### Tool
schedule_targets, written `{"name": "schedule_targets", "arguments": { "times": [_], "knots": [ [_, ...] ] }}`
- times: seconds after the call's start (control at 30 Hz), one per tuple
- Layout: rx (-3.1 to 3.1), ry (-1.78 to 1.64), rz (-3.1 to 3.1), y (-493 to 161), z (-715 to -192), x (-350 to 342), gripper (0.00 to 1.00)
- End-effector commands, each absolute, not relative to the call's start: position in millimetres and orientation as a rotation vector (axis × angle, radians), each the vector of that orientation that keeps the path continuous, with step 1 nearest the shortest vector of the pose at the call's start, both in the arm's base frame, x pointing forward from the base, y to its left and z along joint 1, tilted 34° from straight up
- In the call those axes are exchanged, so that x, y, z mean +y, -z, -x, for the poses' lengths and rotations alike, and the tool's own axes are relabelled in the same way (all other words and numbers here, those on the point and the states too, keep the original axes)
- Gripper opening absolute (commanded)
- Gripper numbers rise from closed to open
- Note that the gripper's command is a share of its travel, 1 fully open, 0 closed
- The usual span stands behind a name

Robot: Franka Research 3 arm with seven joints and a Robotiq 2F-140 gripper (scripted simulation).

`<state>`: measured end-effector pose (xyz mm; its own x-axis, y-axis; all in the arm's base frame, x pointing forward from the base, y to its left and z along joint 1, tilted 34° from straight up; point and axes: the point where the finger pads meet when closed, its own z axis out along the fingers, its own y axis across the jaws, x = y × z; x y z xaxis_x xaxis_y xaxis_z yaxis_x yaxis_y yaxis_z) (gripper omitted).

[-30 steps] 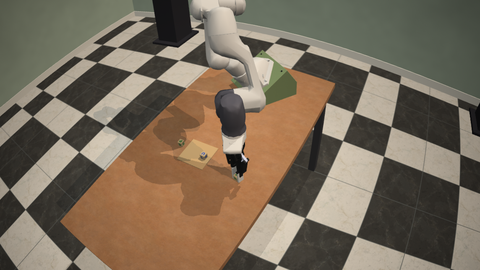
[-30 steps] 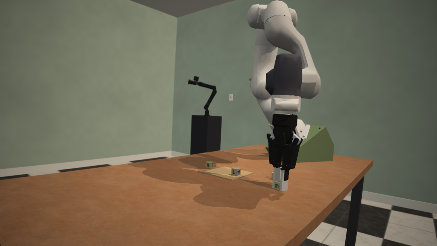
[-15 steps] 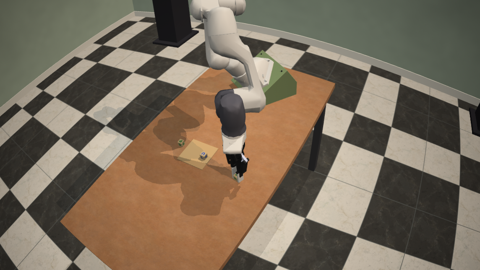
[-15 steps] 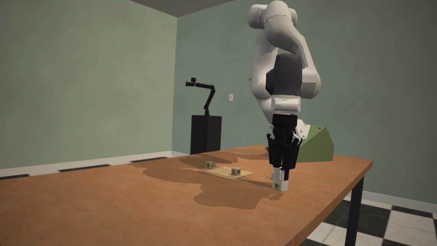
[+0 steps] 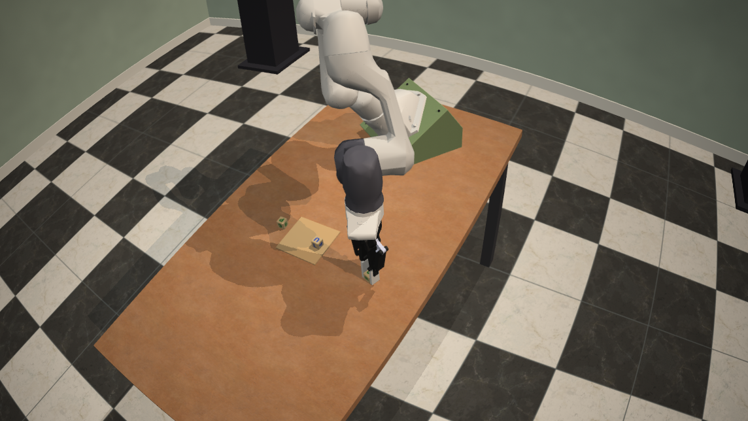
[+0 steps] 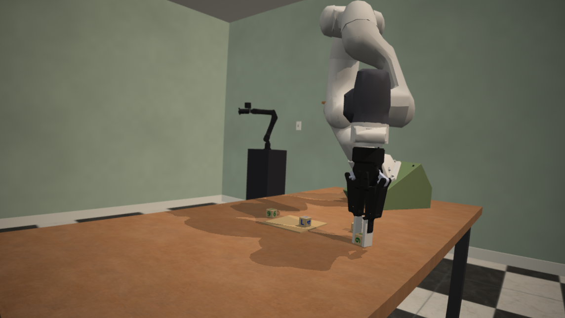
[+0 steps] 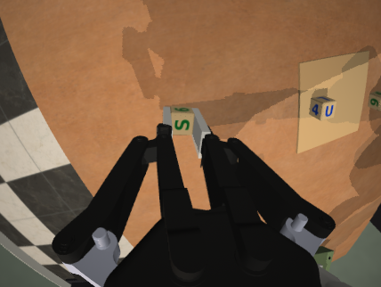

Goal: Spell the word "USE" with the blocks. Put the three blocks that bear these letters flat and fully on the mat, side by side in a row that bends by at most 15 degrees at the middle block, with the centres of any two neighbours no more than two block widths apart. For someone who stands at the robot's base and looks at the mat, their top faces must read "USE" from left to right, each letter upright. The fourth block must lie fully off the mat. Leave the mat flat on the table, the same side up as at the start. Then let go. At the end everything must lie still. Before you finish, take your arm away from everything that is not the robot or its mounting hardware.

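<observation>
My gripper points down and is shut on the S block, at table height to the right of the mat. Its green S faces up and lies sideways in the wrist view. The U block sits on the tan mat, blue U up. A block with green characters lies off the mat, beyond its far-left side. Another block is mostly hidden behind my fingers in the exterior view; its letter cannot be read.
The wooden table carries everything, with its right edge beyond the gripper. The green robot base stands at the table's back. The partly hidden block stands close behind the fingers. Arm shadows fall across the mat.
</observation>
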<state>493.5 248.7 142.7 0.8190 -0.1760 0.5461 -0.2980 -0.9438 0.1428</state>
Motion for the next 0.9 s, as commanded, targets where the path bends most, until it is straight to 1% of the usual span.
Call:
{"name": "schedule_targets", "arguments": {
  "times": [0.0, 0.33, 0.4, 0.57, 0.87],
  "knots": [
    [-0.374, -0.803, -2.785, -146.4, -491.2, 251.0, 0.13],
    [-0.374, -0.803, -2.785, -197.6, -460.9, 268.1, 0.13],
    [-0.374, -0.803, -2.785, -197.6, -460.9, 268.1, 0.13],
    [-0.374, -0.803, -2.785, -220.8, -447.1, 275.9, 0.13],
    [-0.374, -0.803, -2.785, -224.6, -444.9, 277.1, 0.13]
  ]
}}
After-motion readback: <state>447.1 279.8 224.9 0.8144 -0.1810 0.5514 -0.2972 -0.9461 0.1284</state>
